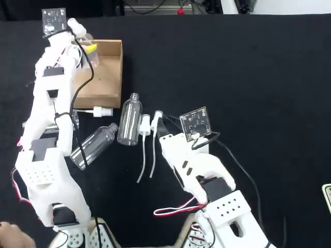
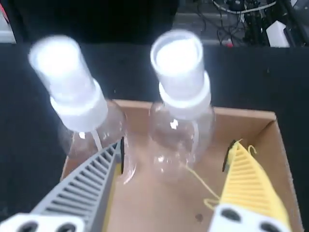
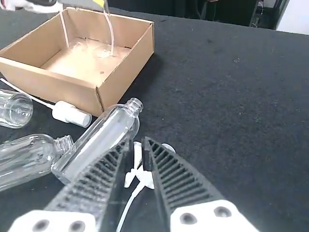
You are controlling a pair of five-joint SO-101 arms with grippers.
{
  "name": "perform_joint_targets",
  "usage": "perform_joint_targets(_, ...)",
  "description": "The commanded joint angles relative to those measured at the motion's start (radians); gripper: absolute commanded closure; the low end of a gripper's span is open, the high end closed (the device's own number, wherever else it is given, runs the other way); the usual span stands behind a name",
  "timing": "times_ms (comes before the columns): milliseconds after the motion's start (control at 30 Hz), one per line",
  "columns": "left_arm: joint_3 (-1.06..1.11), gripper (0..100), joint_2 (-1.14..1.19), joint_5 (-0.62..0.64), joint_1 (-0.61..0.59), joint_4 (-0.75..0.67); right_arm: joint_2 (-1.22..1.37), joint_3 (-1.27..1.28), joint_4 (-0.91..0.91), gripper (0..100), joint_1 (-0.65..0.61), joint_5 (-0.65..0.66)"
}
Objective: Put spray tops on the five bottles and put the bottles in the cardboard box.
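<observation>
The black table (image 1: 269,113) carries everything. Toward its far left corner sits the cardboard box (image 1: 106,70), with the left arm stretched over it. The left gripper (image 2: 176,145) is open, one jaw on each side of a capped bottle (image 2: 179,96) that stands upright on the box floor beside a second capped bottle (image 2: 72,92), so it seems to stand unaided (two of five look finished). Near the table's middle the right gripper (image 3: 138,143) has its jaws shut and empty above a spray top (image 3: 135,174) that lies on the table. An open bottle (image 1: 129,120) lies just beside those jaws and could be nudged. Another open bottle (image 1: 95,144) lies nearer the left arm. A third bottle (image 3: 14,108) lies partly under that arm. A loose spray top (image 1: 101,111) rests against the box's near wall, and a spare spray top (image 1: 145,125) lies beside the one below the right gripper, their long tubes close enough to tangle.
</observation>
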Motion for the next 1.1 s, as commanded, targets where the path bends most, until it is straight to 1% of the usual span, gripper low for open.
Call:
perform_joint_targets(0,0.018,67,-0.077,-0.009,-0.01,0.006,-0.015,-0.021,-0.018,96.3,-0.014,-0.002)
perform_joint_targets(267,0.18,67,-0.265,-0.011,-0.015,0.003,-0.015,-0.021,-0.018,96.3,-0.014,-0.002)
perform_joint_targets(400,0.302,67,-0.376,-0.011,-0.056,0.011,-0.015,-0.021,-0.018,96.3,-0.014,-0.002)
perform_joint_targets(467,0.343,67,-0.459,-0.011,-0.081,0.083,-0.015,-0.021,-0.018,96.3,-0.014,-0.002)
perform_joint_targets(567,0.341,67,-0.571,-0.011,-0.108,0.267,-0.015,-0.021,-0.018,96.3,-0.014,-0.002)
perform_joint_targets(700,0.321,67,-0.674,-0.101,-0.13,0.483,-0.015,-0.021,-0.018,96.3,-0.014,-0.002)
perform_joint_targets(900,0.323,67,-0.766,-0.203,-0.194,0.703,-0.015,-0.021,-0.018,96.3,-0.014,-0.002)
perform_joint_targets(1067,0.323,67,-0.804,-0.284,-0.246,0.822,-0.015,-0.021,-0.018,96.3,-0.014,-0.002)
